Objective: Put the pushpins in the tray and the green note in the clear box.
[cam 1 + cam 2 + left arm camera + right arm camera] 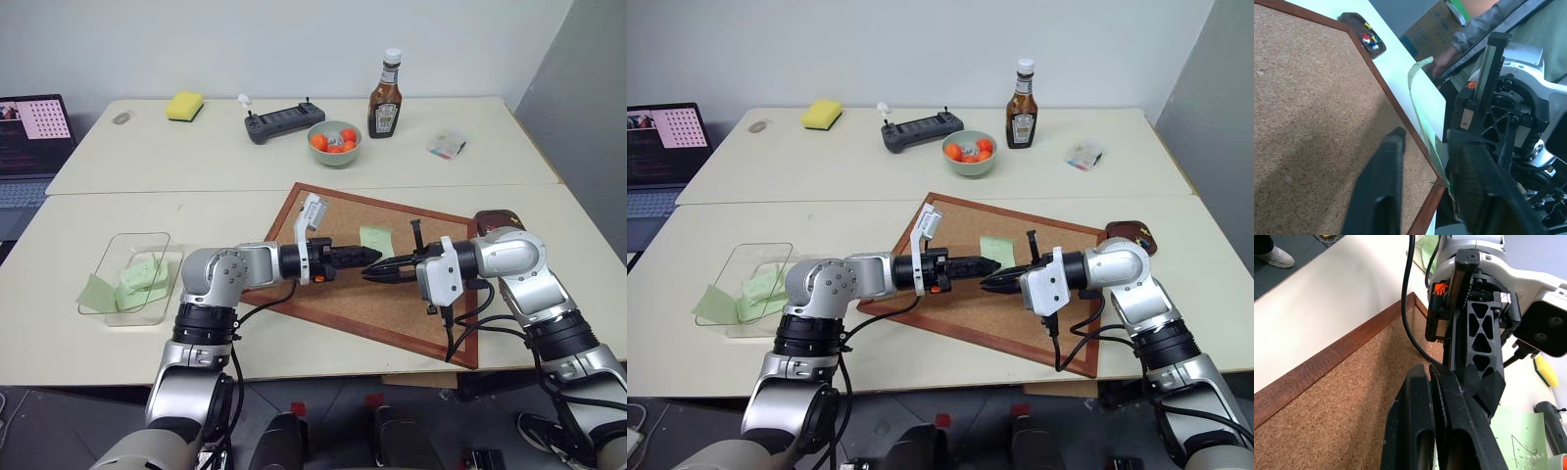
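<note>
Green note (376,240) held up above cork board (323,294), at meeting tools; right tool (377,273) closed on it, left tool (367,257) narrowly parted.

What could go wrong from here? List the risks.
1. The left gripper and right gripper meet tip to tip above the cork board; they may knock together.
2. The green note is held in the air by the right gripper and could be brushed askew.
3. Anything tiny passed here could drop onto the cork.
</note>
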